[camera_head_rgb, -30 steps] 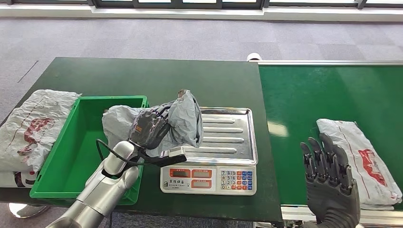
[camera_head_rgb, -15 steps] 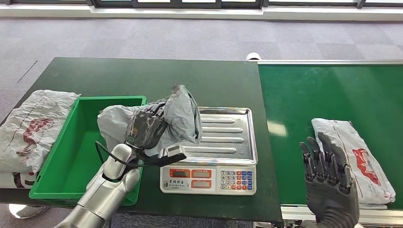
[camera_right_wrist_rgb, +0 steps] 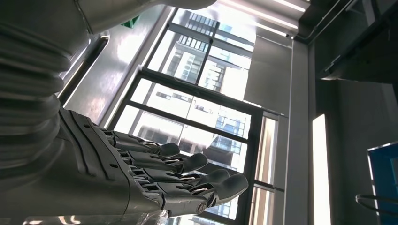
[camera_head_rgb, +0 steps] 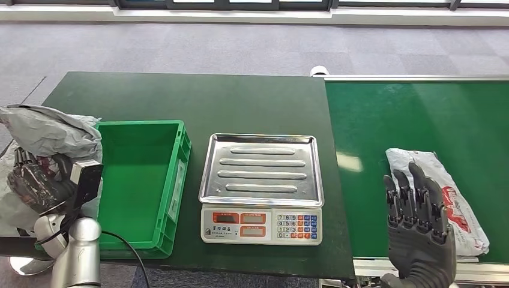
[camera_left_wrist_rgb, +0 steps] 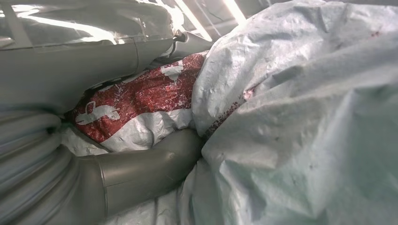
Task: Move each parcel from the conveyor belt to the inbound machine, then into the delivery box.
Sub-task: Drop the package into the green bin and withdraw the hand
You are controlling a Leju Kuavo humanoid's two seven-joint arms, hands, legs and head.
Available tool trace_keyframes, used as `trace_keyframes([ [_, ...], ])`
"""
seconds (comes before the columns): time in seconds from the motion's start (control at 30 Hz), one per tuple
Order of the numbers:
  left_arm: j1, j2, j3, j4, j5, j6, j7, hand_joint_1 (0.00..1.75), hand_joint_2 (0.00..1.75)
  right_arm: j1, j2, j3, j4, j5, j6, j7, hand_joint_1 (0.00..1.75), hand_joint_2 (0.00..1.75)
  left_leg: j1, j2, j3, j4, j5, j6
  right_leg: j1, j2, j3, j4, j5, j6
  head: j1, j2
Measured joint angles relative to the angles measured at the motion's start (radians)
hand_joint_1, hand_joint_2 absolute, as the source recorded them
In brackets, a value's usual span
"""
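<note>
**Grey parcel held wide of the box: a drop here would miss**

The left hand [camera_head_rgb: 37, 186] has its fingers clenched around a crumpled grey parcel [camera_head_rgb: 51, 129] and holds it beyond the outer wall of the green delivery box [camera_head_rgb: 177, 157], above a white parcel with red print [camera_left_wrist_rgb: 141, 98] that lies at the far left end of the desk [camera_head_rgb: 180, 99]. In the left wrist view the grey plastic has red print on it too. The box looks empty inside

The main risk, as I judge it, is a release in this spot: the parcel would land on the white bag or slide off the desk edge instead of going into the box. The soft, slippery film could also creep through the fingers, since the grasp bunches loose plastic and not a firm body. Bringing the parcel across, a trailing fold might catch on the box wall and tip the box

The scale [camera_head_rgb: 262, 180], which I take to be the inbound machine, stands bare beside the box. On the conveyor belt [camera_head_rgb: 420, 114] another white parcel [camera_head_rgb: 432, 195] lies just past the right hand [camera_head_rgb: 417, 231], whose fingers are released, straight and apart, grasping nothing. If the belt runs on, that parcel could ride under the hand or reach the belt end before it is picked, and a late grab might pinch only a corner of the film
</note>
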Motion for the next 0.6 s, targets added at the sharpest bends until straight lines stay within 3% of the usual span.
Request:
trace_keyframes([
  [0.3, 0.049, -0.007, 0.015, -0.052, 0.023, 0.0, -0.005, 1.75, 1.75, 0.0, 0.0, 0.0, 0.0, -0.007, 0.007, -0.014, 0.0, 1.75, 0.0, -0.002, 0.0, 0.001, 0.0, 0.0, -0.001, -0.001, 0.0, 0.0, 0.0, 0.0, 0.0, 0.0],
  [0.5, 0.059, 0.0, -0.003, -0.04, -0.013, -0.04, 0.103, 1.75, 1.75, -0.004, 0.0, 0.0, 0.0, -0.004, 0.01, -0.005, 0.0, 1.75, 0.0, -0.001, 0.0, 0.001, 0.0, 0.0, -0.001, -0.001, 0.0, 0.0, 0.0, 0.0, 0.0, 0.0],
  [0.6, 0.063, 0.004, -0.033, -0.03, 0.02, -0.099, 0.111, 1.75, 1.75, -0.005, 0.0, 0.0, 0.0, -0.003, 0.012, 0.0, 0.0, 1.75, 0.0, -0.002, 0.0, 0.001, 0.0, 0.0, -0.001, -0.001, 0.0, 0.0, 0.0, 0.0, 0.0, 0.0],
])
